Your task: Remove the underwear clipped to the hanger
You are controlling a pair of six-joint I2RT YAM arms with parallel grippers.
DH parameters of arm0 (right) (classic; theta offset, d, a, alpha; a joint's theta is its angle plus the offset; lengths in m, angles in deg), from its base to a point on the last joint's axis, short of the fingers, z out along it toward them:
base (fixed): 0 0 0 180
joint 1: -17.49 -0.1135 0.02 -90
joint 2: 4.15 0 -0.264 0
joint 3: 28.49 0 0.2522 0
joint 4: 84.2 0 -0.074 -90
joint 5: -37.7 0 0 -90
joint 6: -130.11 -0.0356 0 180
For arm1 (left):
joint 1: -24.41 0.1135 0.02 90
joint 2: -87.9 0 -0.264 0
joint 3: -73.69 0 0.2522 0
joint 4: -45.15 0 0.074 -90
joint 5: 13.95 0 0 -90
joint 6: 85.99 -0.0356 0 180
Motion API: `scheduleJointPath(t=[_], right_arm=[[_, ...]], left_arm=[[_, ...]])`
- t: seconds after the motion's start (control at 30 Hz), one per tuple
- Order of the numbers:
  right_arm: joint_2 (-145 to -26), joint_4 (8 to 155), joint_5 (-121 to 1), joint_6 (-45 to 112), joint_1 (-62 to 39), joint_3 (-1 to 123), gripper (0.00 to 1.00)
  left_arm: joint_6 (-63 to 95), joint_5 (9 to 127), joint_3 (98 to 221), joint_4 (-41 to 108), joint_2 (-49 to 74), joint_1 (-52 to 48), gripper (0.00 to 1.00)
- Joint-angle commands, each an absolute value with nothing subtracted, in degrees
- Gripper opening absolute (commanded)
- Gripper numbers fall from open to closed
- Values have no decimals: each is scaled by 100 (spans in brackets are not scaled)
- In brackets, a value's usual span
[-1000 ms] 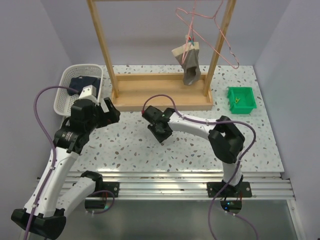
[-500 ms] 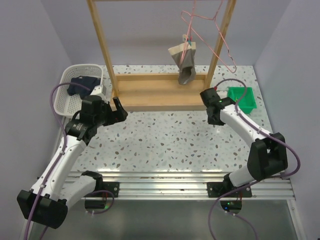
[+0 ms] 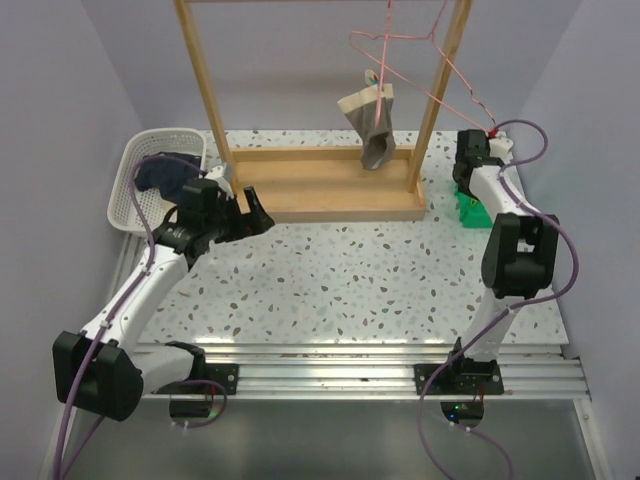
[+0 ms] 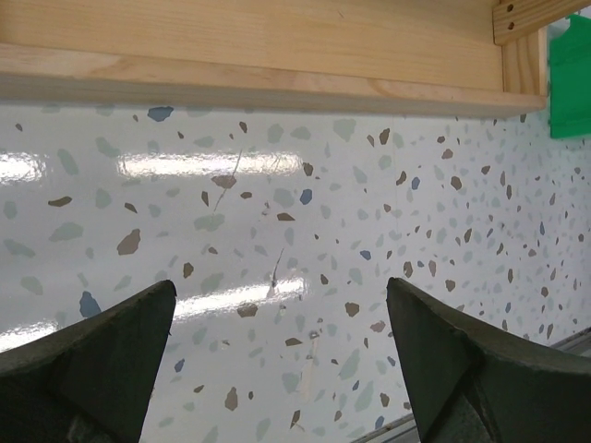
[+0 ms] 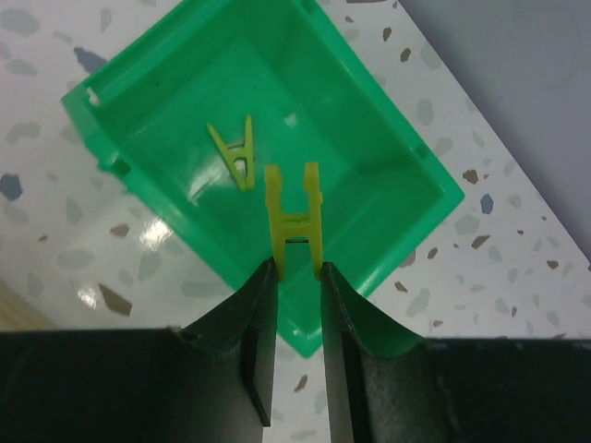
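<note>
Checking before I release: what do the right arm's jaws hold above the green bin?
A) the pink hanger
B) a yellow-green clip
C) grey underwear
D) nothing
B: in the right wrist view the right gripper is shut on a yellow-green clip over the green bin, where a second clip lies.

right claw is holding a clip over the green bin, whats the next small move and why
Probably open the right claw and let the yellow-green clip fall. The claw pinches the clip by one end, directly above the green bin, and a second clip already lies inside, so the bin looks like where clips go.
</note>
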State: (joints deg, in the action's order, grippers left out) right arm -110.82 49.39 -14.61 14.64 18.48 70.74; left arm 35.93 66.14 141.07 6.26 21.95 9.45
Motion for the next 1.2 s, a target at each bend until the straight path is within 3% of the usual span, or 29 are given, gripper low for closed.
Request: scheduleJointPath(t=[0.0,0.17,0.2,0.3,0.33,0.47,0.57,0.73,1.0,1.17], right_arm=[[-11462,5584,-1214,1462,2126,7527,0],[-12095,5585,-1547,1436,2328,8080,1],[-12165,5567,-1609,1445,2355,8124,16],[-12123,5619,-1828,1445,2390,8090,36],[-12079,5715,-1925,1497,2390,7924,49],[-11806,5734,-2224,1550,2390,7817,73],[-11394,5542,-2339,1541,2390,7660,83],[-10226,4674,-2698,1339,2390,7195,91],[-8204,3968,-5201,1418,2364,5509,96],[-6896,3370,-5941,1594,2206,4918,98]], left_arm=[[3723,6340,14474,951,2023,982,100],[3784,6366,14712,827,1627,982,100],[3811,6366,14747,836,1592,982,100],[3872,6375,14774,889,1513,982,100],[3881,6375,14765,906,1513,974,100],[3864,6366,14704,950,1539,974,100],[3820,6375,14625,1003,1618,974,100],[3662,6357,14528,1065,1776,982,100],[3310,6085,14905,1293,1716,974,100],[3011,5691,15554,1477,1101,974,100]])
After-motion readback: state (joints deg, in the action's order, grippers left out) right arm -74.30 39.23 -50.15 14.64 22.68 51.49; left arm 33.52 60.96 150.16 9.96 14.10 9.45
